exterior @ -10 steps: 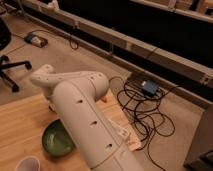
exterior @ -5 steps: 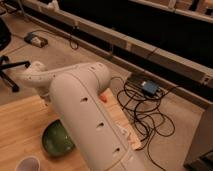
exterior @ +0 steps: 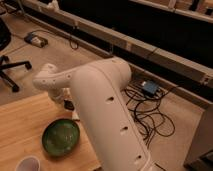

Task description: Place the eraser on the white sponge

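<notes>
My white arm fills the middle of the camera view and reaches left over the far edge of the wooden table. The gripper hangs below the wrist, just beyond the green bowl. A small dark shape shows at the gripper; I cannot tell whether it is the eraser. The white sponge is hidden, likely behind the arm.
A white cup stands at the table's front left, next to the bowl. Beyond the table are an office chair's base, tangled cables with a blue box on the floor, and a long shelf wall.
The arm's thick link has swung right and closer to the camera, covering the table's right part. The wrist stays over the far edge near the bowl.
</notes>
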